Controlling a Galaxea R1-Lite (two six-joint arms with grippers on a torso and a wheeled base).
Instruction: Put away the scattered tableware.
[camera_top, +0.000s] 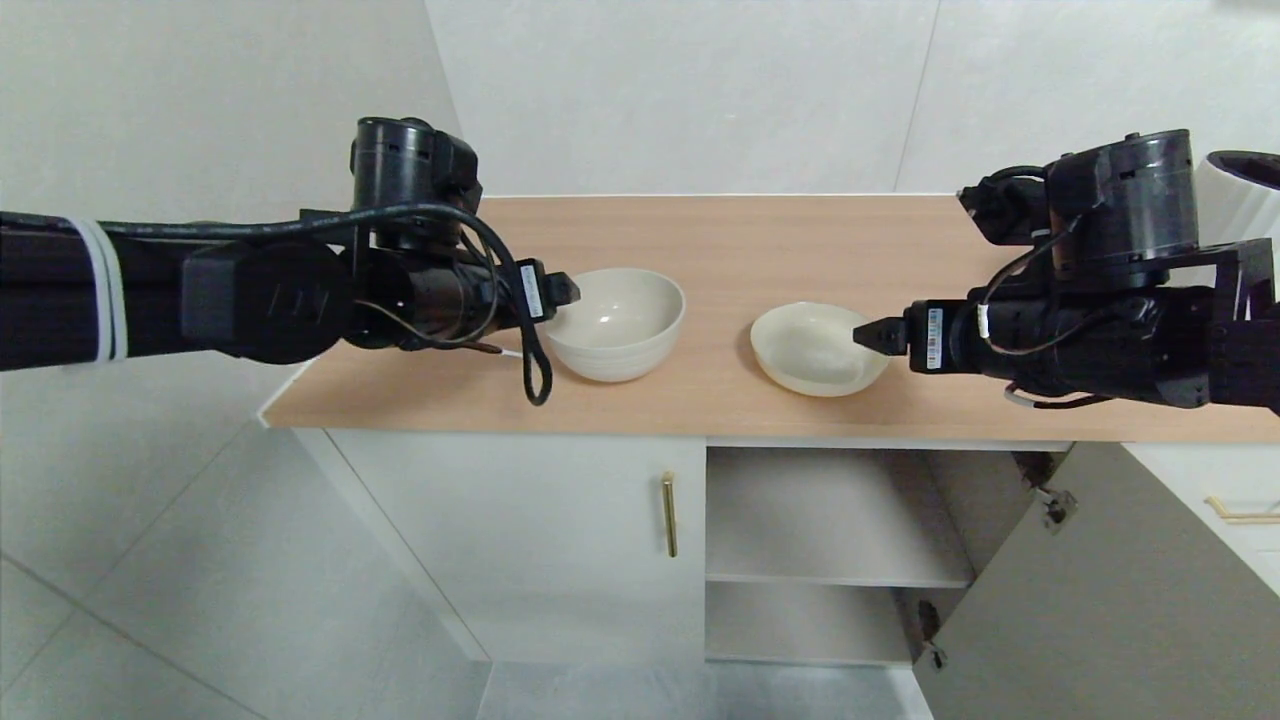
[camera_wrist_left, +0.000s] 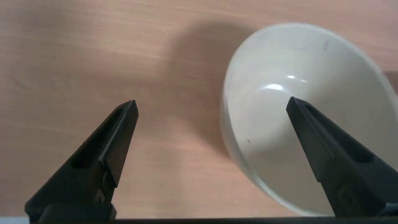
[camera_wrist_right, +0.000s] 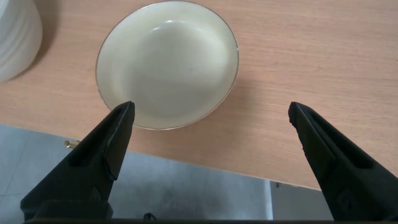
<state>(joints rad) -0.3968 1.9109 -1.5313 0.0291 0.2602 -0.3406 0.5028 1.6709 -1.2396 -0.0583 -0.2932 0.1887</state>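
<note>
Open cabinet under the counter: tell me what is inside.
One white shelf shows inside the open cabinet, with no tableware on its visible part. The closed door covers the other half's contents.

Rim of ribbed bowl (camera_top: 622, 325) partly hidden behind left gripper (camera_top: 568, 290), rim of shallow dish (camera_top: 812, 350) behind right gripper (camera_top: 863, 335); both wrist views cut the ribbed bowl off at the frame edge.
</note>
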